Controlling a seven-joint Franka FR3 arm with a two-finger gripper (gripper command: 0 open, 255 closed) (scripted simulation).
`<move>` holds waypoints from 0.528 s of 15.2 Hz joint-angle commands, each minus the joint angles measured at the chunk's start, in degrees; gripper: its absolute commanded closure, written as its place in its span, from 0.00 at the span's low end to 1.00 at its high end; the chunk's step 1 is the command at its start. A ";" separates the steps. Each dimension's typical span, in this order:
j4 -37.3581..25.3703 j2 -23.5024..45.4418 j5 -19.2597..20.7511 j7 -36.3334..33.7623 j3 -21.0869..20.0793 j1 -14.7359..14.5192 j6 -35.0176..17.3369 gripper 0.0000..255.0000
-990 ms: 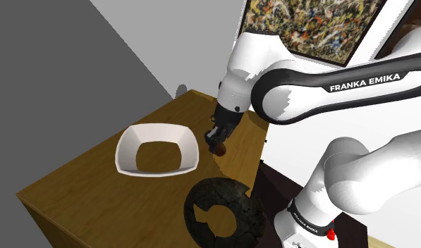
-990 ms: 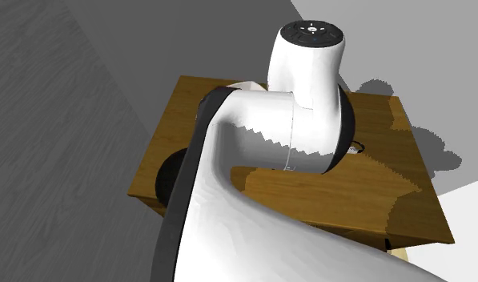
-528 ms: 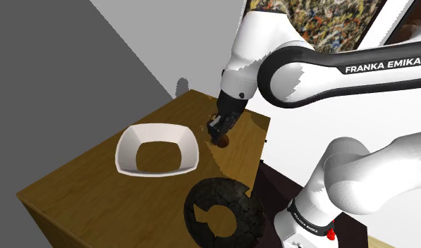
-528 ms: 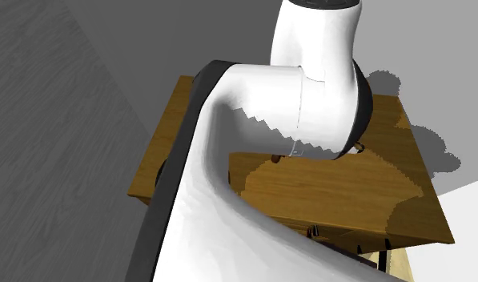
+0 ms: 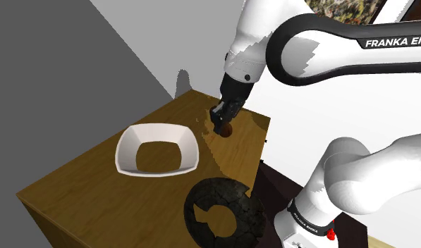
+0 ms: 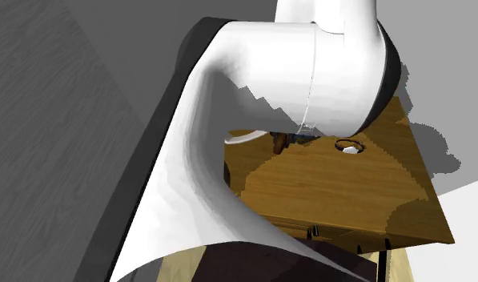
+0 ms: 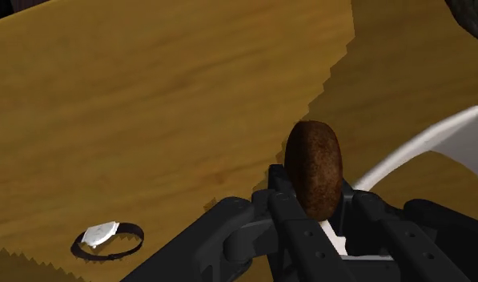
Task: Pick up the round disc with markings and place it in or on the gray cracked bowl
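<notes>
Shoulder view: the gripper point(image 5: 221, 125) is seen above the table point(image 5: 82, 183), near its far corner, with the disc point(image 5: 225, 132) clamped between the jaws. In the wrist view the brown disc point(image 7: 313, 160) is shown on edge, clasped on both faces by the gripper point(image 7: 313, 191), and bare wood of the table point(image 7: 149, 96) is seen past it, so the disc is judged clear of the top. No markings can be made out on it.

The dark cracked bowl point(image 5: 225, 210) is set at the table edge nearest the stand point(image 5: 307, 218). A white bowl point(image 5: 157, 149) is placed toward the middle of the table, between the far corner and the opposite end. A watch point(image 7: 109, 238) is seen lying flat on the table, apart from the gripper.

The step in hand is judged to be the carry: the pick looks done and the placing is not yet begun. What is called for next is a move along that side of the table toward the stand, with the disc kept high enough to pass the dark bowl's rim. The white bowl, just beside this path, is to be passed without contact. Release should be made only once the disc is over the dark bowl's hollow.
</notes>
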State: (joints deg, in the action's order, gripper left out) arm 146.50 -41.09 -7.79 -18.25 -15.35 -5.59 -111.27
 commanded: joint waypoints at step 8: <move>-4.36 -2.07 -0.84 -2.30 -1.21 -1.07 6.32 1.00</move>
State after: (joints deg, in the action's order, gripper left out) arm 142.18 -42.71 -8.05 -19.47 -15.70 -6.13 -105.41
